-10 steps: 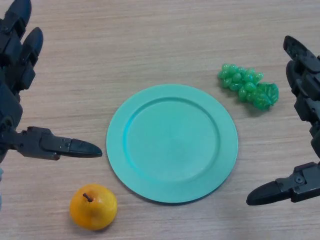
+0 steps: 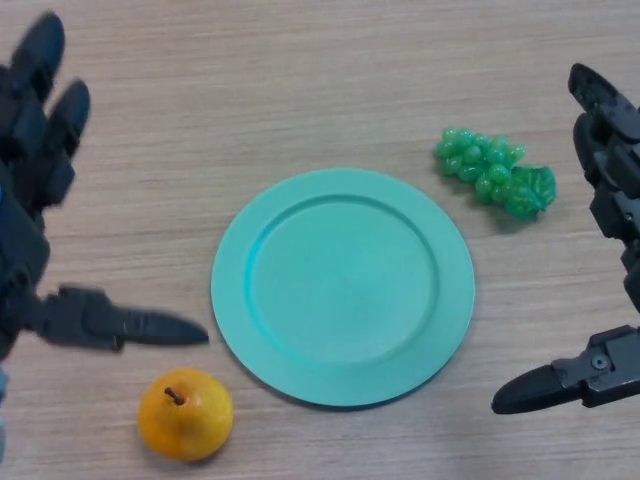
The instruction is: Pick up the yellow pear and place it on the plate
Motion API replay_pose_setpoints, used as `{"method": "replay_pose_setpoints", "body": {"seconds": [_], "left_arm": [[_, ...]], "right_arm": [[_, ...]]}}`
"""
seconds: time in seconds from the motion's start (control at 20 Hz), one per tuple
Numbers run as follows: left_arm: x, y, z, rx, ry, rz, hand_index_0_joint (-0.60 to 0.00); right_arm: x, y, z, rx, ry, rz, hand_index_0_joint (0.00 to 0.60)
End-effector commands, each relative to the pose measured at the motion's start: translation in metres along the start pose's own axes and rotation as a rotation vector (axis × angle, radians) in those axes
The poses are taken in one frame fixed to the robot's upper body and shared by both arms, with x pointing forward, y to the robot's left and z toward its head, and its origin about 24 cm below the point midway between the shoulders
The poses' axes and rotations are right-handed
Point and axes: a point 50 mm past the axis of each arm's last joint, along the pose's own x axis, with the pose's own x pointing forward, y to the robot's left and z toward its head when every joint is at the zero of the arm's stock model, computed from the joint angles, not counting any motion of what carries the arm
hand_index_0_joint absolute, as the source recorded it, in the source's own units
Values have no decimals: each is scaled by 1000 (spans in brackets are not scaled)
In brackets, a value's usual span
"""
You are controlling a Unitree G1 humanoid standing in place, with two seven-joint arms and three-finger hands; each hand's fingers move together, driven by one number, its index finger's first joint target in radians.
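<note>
Approach step: left hand [image 2: 40, 200] spread wide, empty, above yellow pear [image 2: 186, 414] near counter's front edge; next, descend and grasp.

The left robot hand [image 2: 30, 200] runs off the view's left edge — only its fingers, its thumb and a strip of palm show, and its outline is smeared. The right robot hand [image 2: 615, 230] is cut by the right edge likewise; the palm and wrist lie outside the view. The surface [image 2: 300, 90] passes out of view on every side — none of its borders can be seen. The yellow pear [image 2: 185, 414] hides its own underside.
</note>
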Motion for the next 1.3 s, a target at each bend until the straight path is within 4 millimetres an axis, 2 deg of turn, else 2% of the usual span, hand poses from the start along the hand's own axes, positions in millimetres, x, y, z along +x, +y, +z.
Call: {"method": "replay_pose_setpoints", "body": {"seconds": [0.05, 0.15, 0.45, 0.6, 0.8, 0.95, 1.3], "left_arm": [[-10, 8, 24, 53, -156, 37, 0], [-19, 13, 22, 67, -149, 61, 0], [-45, 22, -12, 132, -116, 103, 0], [-57, 24, -42, 163, -71, 142, 0], [-66, 27, -72, 157, -17, 161, 0], [-71, 25, -91, 135, -14, 187, 0], [-63, 6, -132, 114, 32, 188, 0]], "right_arm": [[-1, -6, 25, -103, -171, -38, 0], [1, -6, 23, -95, -155, -29, 0], [7, -4, 18, -98, -155, -32, 0], [8, -2, 16, -96, -162, -21, 0], [8, -2, 16, -73, -147, -13, 0], [8, -2, 16, -76, -149, -17, 0], [6, -4, 17, -91, -161, -43, 0]]}}
